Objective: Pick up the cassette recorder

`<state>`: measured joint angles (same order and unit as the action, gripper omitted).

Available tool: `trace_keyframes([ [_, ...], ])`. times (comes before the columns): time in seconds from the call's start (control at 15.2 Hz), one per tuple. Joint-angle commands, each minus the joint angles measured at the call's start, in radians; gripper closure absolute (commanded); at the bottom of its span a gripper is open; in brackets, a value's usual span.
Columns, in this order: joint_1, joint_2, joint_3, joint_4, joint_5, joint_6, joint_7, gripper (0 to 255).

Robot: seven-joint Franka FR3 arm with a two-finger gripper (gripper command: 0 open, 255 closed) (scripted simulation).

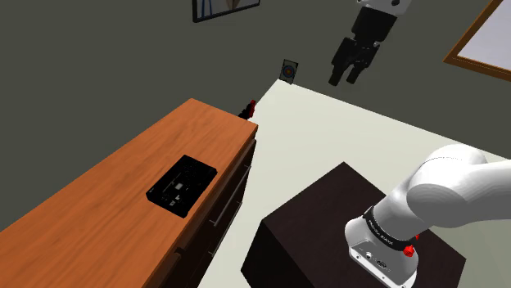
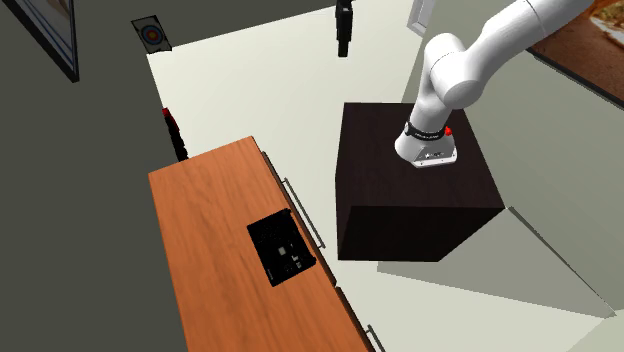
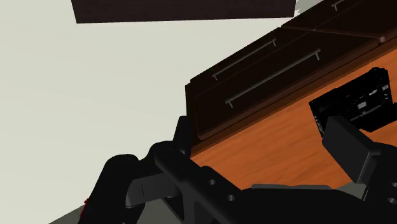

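Writing first: the recorder (image 1: 182,185) has a few pale markings on its black face and the arm's base ring (image 2: 424,132) carries a line of print, but both are too small for me to read.

The recorder lies flat on the orange-brown wooden top of the dresser (image 1: 98,196), about midway along it and close to the edge on the drawer side. Nothing is touching it.

The gripper (image 1: 345,79) hangs high over the pale floor (image 1: 311,139), well apart from the recorder. It's released, with the fingers (image 3: 347,149) standing apart and nothing between them.

View differences: the wrist view looks onto the dark drawer fronts (image 3: 254,70), with long bar handles, all closed. The second exterior view looks nearly straight down, with the dark stand (image 2: 415,190) beside the dresser and a strip of floor between them. The shoulder view catches a small red thing (image 1: 250,107) at the dresser's far end, and a little framed picture (image 1: 288,71) with a round target-like mark against the grey wall.
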<state>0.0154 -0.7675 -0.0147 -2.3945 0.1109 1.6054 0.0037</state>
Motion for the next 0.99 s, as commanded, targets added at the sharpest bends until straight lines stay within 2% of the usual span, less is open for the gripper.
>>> trace_keyframes([
  [0.0, 0.0, 0.0, 0.0, 0.0, 0.0, 0.0, 0.0, 0],
  [0.46, 0.012, -0.009, 0.161, -0.14, 0.144, 0.173, 0.271, 0],
  [0.92, 0.024, 0.093, 0.342, -0.192, 0.282, 0.387, 0.534, 0],
])
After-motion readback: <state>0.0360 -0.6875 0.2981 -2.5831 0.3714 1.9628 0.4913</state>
